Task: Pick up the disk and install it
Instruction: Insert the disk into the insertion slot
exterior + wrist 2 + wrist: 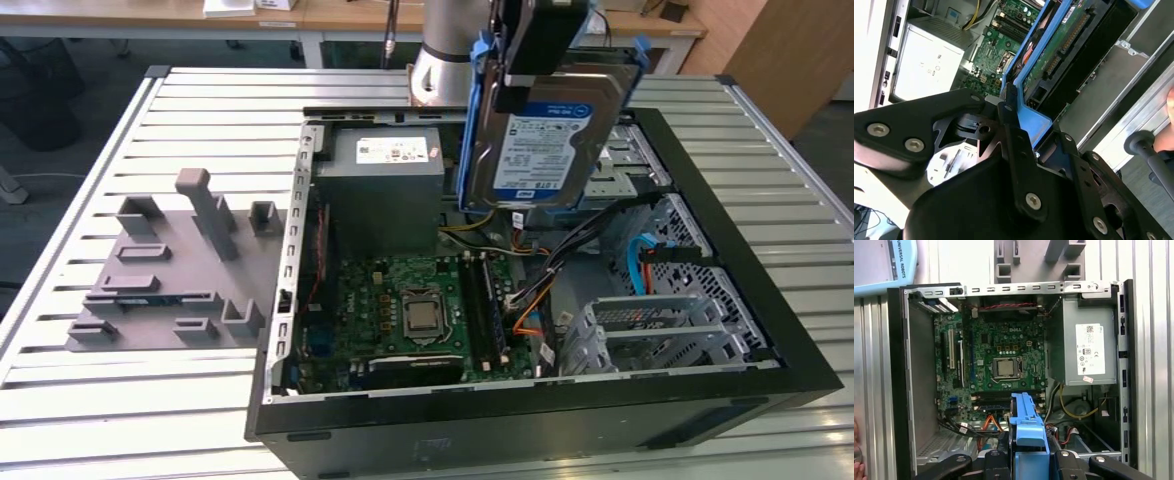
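Silver-metal disk [545, 150] hangs above the open case [507, 420], fingers [1016, 145] clamped on its broad faces. We judge pickup done; installation is outstanding.

At the upper centre of the exterior view, the disk [545, 140] is silver metal with a blue-and-white label and blue rails, and the gripper [537, 60] is black. The motherboard [414, 305] is green with black slots. The power supply [387, 180] is grey with a white sticker. The case [534, 425] is black, the table [120, 410] is pale silver and ribbed in stripes, and the fixture [167, 285] is plain grey.
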